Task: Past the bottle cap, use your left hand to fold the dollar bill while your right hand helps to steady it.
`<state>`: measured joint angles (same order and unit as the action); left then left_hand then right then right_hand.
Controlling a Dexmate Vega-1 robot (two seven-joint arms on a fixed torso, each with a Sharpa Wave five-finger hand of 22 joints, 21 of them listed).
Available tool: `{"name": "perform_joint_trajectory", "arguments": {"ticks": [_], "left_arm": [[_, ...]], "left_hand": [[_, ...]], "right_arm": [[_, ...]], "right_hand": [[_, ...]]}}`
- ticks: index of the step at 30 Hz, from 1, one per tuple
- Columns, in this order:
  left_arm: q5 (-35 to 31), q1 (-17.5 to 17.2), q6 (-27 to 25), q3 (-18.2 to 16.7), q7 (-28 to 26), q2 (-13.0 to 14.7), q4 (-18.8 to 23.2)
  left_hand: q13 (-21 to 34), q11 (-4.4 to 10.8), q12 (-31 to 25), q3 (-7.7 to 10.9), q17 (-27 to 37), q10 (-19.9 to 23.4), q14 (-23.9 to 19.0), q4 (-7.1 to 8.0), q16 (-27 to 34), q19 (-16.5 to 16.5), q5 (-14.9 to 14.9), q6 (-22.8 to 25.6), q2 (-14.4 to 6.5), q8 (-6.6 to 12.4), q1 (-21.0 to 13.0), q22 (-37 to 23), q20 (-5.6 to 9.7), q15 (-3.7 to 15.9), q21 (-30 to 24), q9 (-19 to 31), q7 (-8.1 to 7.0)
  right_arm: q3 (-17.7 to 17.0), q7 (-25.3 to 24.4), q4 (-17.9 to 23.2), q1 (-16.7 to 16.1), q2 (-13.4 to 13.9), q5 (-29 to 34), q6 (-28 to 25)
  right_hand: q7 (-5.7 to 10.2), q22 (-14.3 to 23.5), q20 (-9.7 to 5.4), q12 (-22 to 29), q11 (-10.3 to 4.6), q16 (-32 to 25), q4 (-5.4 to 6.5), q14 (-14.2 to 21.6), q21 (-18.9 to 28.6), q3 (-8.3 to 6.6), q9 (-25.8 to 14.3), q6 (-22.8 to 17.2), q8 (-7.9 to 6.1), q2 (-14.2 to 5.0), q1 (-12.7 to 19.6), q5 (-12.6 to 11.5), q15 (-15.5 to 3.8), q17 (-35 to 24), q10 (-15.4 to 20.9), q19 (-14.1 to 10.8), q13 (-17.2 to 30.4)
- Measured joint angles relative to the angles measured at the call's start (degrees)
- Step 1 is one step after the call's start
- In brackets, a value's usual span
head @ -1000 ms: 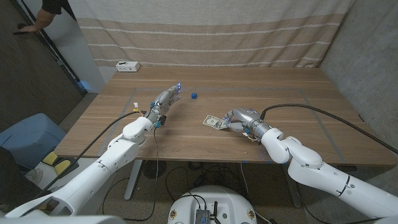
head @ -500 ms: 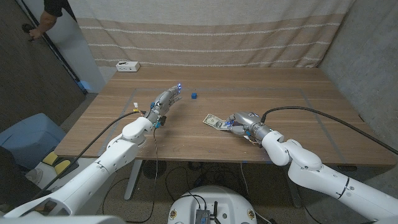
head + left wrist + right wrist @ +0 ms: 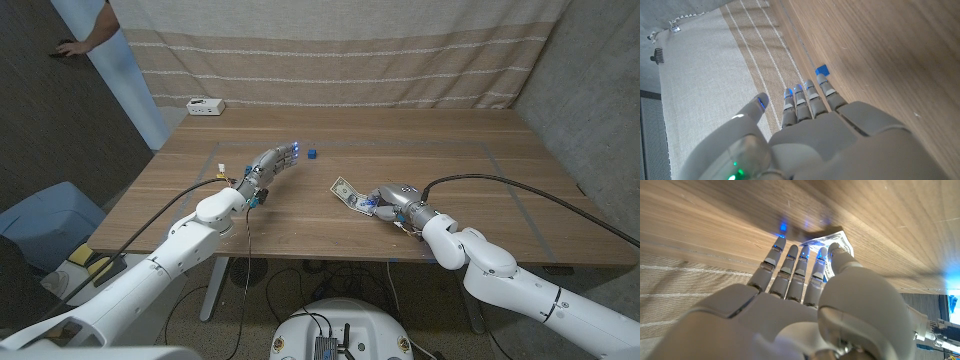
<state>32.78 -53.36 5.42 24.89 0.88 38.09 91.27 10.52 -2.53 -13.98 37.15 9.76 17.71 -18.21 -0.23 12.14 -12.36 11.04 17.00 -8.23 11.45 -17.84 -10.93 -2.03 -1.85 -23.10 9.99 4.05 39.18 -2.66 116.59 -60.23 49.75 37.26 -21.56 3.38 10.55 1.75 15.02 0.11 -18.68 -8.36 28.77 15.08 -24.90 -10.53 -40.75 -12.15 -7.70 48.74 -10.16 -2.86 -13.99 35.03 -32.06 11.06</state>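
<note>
Green paper dollar bill (image 3: 346, 192), now turned at centre frame, is pinned by the right hand (image 3: 385, 199); open-fingered left hand (image 3: 272, 161) has neared the small blue bottle cap (image 3: 312, 154), folding unstarted.

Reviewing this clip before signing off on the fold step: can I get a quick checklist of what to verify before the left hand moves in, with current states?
1. Right hand on the dollar bill: ok, it rests on the bill's near end.
2. Bill lying flat: cannot tell; one corner looks raised in the right wrist view.
3. Left hand empty, fingers straight: ok.
4. Left hand at the bill: not ok, it is well apart.
5. Bottle cap off the bill: ok.
6. Bill folded: not ok.
</note>
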Motion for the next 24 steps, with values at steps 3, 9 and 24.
{"name": "perform_joint_trajectory", "arguments": {"ticks": [3,9,24], "left_arm": [[0.44,0.73,-1.45,0.62,1.63,0.43,0.2],[1.52,2.42,-3.9,1.81,4.84,1.05,0.31],[3.59,7.31,-10.88,5.04,13.69,2.15,-0.46]], "left_hand": [[0.0,0.07,-0.01,0.26,0.0,1.74,-2.06,-0.61,0.42,-2.19,0.22,1.37,0.0,0.0,0.0,0.01,0.37,0.36,-0.46,0.0,0.24],[0.0,-0.15,0.0,2.61,-0.14,2.37,-3.1,-3.06,-0.07,-3.77,1.29,2.29,-1.29,0.0,-1.97,0.28,-0.35,0.5,-0.7,0.0,0.54],[0.3,-3.22,1.16,4.72,0.0,3.33,-6.89,-5.41,-0.28,-12.4,2.81,1.93,-1.28,-0.92,-2.97,0.27,-3.66,-0.81,-3.63,0.3,2.94]], "right_arm": [[0.05,-0.23,-0.15,-0.04,0.03,-0.19,-0.01],[0.18,-0.49,-0.26,-0.16,0.13,-0.32,-0.13],[0.66,-0.88,-0.34,-0.21,0.29,-0.08,-0.28]], "right_hand": [[0.0,0.0,0.0,0.0,0.1,0.0,0.23,0.0,0.0,0.23,0.0,0.0,0.0,-0.25,-0.25,0.0,0.0,0.09,0.1,0.0,0.0],[0.0,0.03,0.0,0.0,0.1,0.27,0.23,0.0,0.0,0.23,0.0,0.0,0.0,-0.24,-0.24,0.0,0.0,0.43,0.09,0.01,0.0],[0.2,-0.23,-0.31,-0.41,-0.21,0.27,0.23,0.19,-0.01,0.23,0.0,-0.2,0.3,-0.54,0.07,-0.24,0.2,0.43,0.39,-0.3,-0.01]]}}
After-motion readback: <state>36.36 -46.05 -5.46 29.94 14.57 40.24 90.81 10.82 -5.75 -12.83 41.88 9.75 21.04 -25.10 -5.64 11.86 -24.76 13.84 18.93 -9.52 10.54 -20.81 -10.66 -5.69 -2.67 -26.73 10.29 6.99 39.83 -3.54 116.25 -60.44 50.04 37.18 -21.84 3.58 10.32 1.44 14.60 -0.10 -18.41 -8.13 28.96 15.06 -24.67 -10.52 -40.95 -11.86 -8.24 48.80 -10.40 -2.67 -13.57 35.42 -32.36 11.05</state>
